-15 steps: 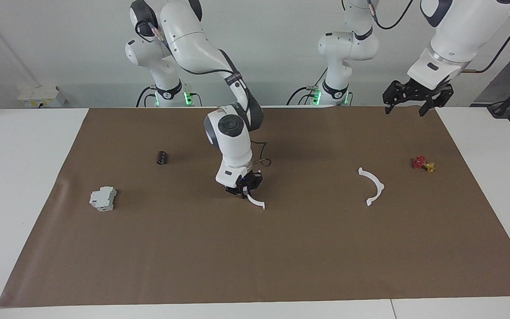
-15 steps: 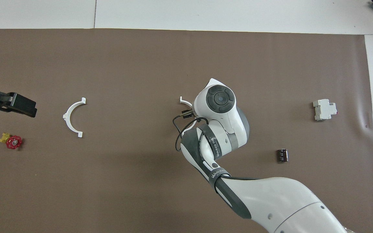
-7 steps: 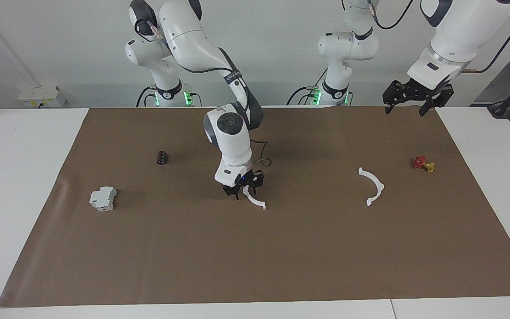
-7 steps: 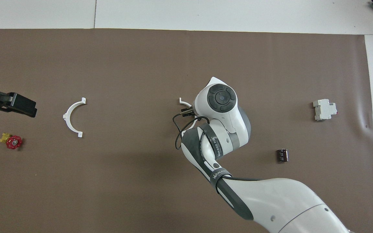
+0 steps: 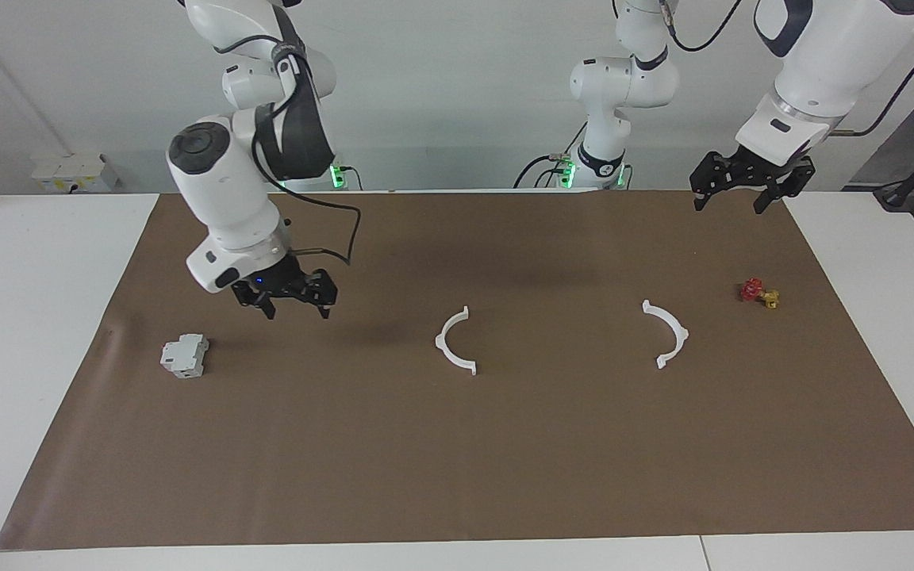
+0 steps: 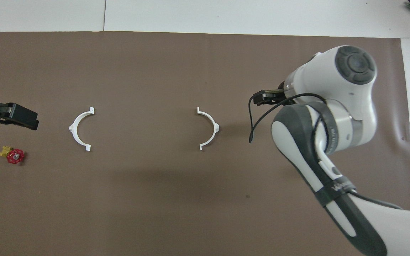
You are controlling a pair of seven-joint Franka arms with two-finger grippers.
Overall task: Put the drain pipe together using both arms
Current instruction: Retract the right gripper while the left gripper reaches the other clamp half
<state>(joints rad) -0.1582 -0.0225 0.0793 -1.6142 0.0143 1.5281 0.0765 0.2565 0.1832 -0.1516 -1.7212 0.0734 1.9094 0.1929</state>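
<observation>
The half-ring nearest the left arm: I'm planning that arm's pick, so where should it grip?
Probably mid-arc, from straight above. The half-ring lies flat on the brown mat, a thin band with tabs at both ends, so fingers can straddle the band across its width.

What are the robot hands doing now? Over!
Right gripper open, empty, raised over the mat beside the grey block. Left gripper open, waiting near the red valve. Two white half-rings flat, apart, unjoined. Nothing between them.

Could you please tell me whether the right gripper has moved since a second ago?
Yes. The right gripper, now open, left the middle half-ring and swung toward the grey-white block.
</observation>
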